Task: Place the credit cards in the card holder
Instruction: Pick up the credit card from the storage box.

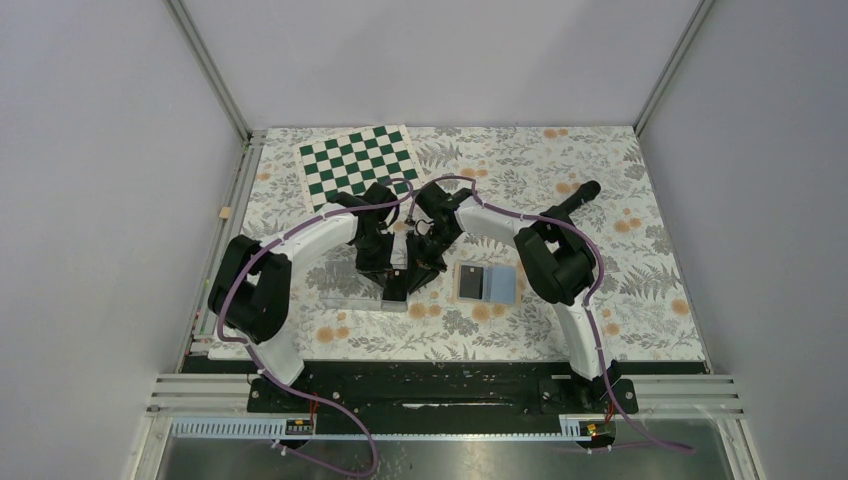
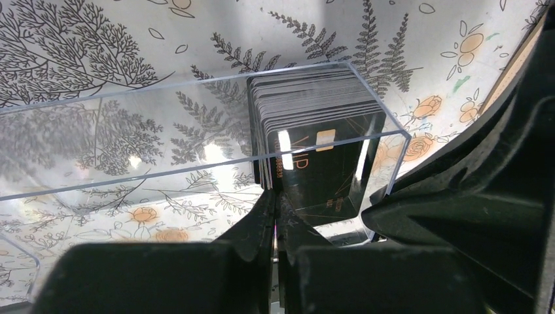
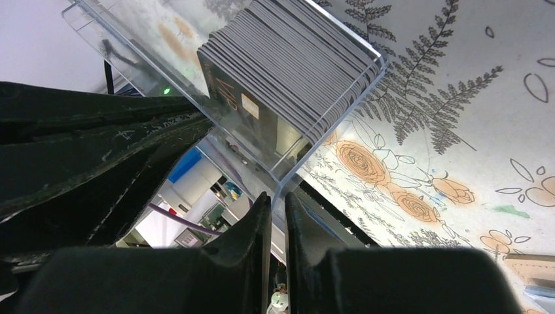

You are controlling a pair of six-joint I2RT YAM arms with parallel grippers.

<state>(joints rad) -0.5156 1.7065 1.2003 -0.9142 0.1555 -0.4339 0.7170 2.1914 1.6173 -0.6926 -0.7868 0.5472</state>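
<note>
Your desk [image 1: 650, 300], covered in a floral print, fills the top view, with a green-and-white chessboard mat [image 1: 360, 165] at its upper left. Both arms bend inward and meet at the middle of that frame over a clear tray [image 2: 163, 118]. In the left wrist view you see the credit cards [image 2: 314, 98] standing on edge as a tight stack at the tray's right end. The front one is black with a gold chip.

Just right of centre in the top view, your card holder [image 1: 502, 284] lies opened flat, blue lining up, with a dark card [image 1: 469, 281] on its left half. A black microphone-like object lies at the upper right.

Your left gripper [image 2: 275, 216] is clenched, its tips at the tray's near wall below the front card. You cannot tell whether it pinches anything. Your right gripper [image 3: 278, 209] is closed onto the tray's clear wall at a corner beside the stack.
</note>
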